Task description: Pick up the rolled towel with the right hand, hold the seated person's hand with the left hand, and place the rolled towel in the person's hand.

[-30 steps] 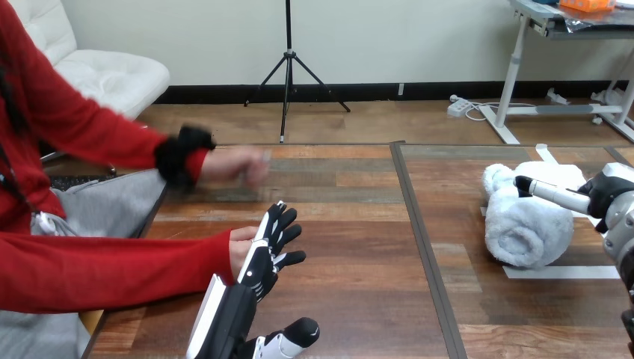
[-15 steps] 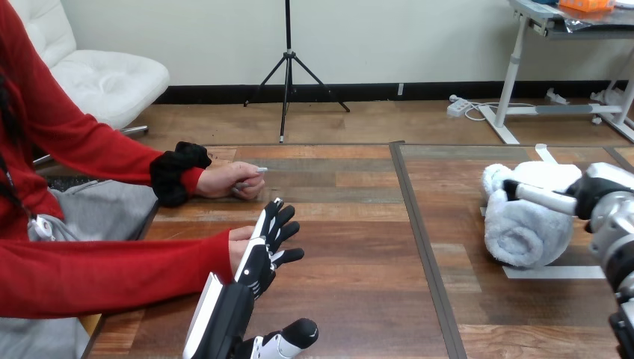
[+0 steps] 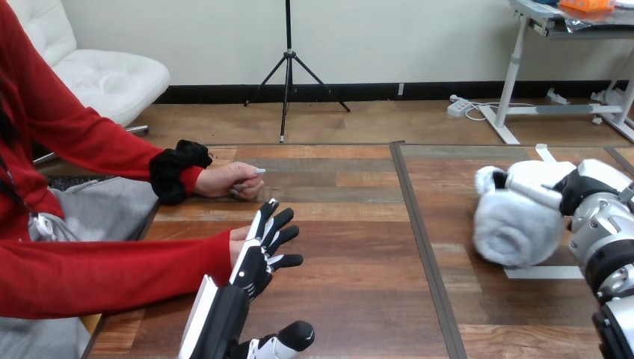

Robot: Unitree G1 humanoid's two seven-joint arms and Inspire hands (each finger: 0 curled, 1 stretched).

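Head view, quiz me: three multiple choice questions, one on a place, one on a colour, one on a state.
1. Where is the rolled towel? A the table's right side B its left side C the person's hand
2. What colour is the person's sleeve? A blue B red C green
3. How are the fingers of the left hand? A straight B fisted C round the towel
Answers: 1 A, the right hand is on it there; 2 B, plainly red; 3 A, stretched beside the person's nearer hand.

One head cam, high on the near side, facing forward and down across the wooden table (image 3: 351, 239), close in. Left arm (image 3: 213, 321) enters bottom, right arm (image 3: 609, 262) lower right, person (image 3: 67, 262) left.
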